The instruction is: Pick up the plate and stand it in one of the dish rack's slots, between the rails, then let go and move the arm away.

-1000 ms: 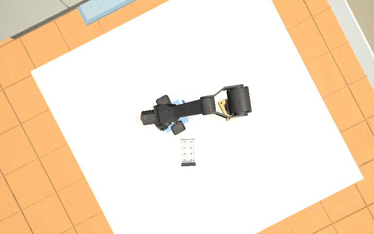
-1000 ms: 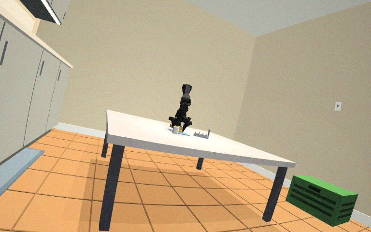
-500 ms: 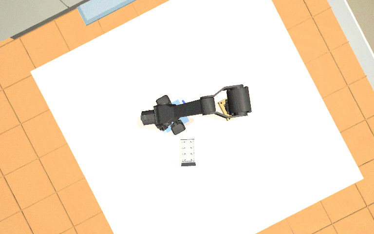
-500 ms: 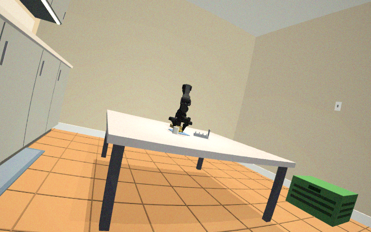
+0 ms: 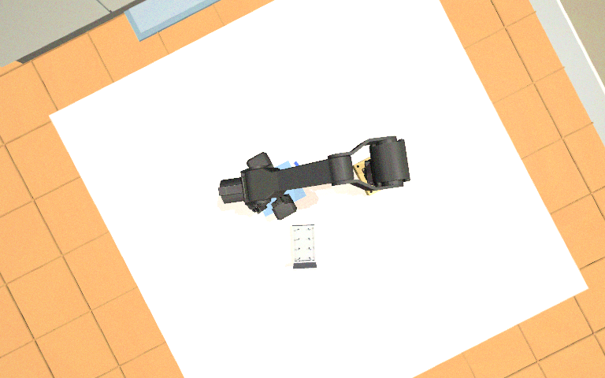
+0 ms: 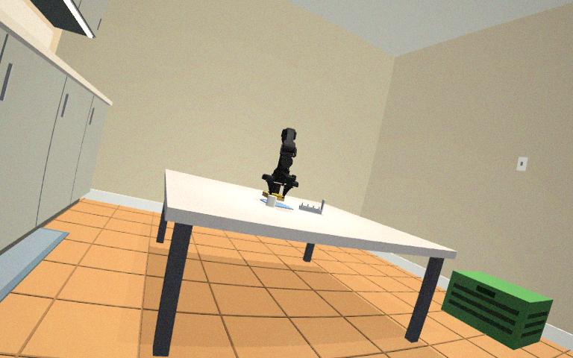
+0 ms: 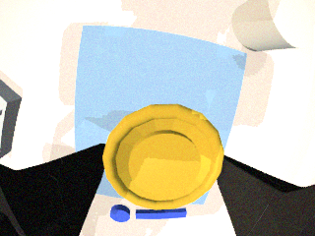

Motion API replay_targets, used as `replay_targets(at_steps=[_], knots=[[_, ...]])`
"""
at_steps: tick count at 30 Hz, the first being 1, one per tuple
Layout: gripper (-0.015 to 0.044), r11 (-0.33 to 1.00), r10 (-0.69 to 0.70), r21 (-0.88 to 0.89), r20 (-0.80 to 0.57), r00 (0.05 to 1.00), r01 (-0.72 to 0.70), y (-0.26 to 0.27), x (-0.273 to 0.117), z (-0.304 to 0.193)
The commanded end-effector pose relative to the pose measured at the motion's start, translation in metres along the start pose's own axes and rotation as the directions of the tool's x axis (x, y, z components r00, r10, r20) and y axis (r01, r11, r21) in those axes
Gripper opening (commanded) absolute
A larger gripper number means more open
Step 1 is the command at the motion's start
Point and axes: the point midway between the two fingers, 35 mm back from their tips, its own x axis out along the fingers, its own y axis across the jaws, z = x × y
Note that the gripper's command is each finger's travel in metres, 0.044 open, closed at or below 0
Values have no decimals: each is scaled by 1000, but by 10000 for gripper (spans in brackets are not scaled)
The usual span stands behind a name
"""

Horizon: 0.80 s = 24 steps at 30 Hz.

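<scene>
The yellow round plate (image 7: 164, 172) (image 6: 278, 197) is held roughly level, a little above the blue mat (image 7: 157, 74) (image 6: 287, 206) (image 5: 298, 194). My gripper (image 7: 163, 157) (image 6: 277, 195) is shut on the plate, with one black finger against each side of its rim. In the top view the arm hides the plate. The dish rack (image 5: 304, 264) (image 6: 310, 208) stands near the mat, with short pegs in rows and a taller dark wall at one end. A corner of the rack (image 7: 11, 115) shows at the left edge of the wrist view.
A white cup (image 6: 271, 201) (image 7: 260, 27) stands by the mat's corner. A blue spoon-like piece (image 7: 160, 213) (image 5: 296, 163) lies beside the mat, on the side near the arm's base. The arm's yellowish base plate (image 5: 359, 171) is on the white table (image 6: 227, 215).
</scene>
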Motion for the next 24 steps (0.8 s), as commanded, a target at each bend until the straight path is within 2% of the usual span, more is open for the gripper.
replay_targets(at_steps=[1, 24], knots=[[0, 1000, -3, -2, 12, 1000, 3, -2, -22, 5], [0, 1000, -4, -5, 15, 1000, 4, -4, -113, 10]])
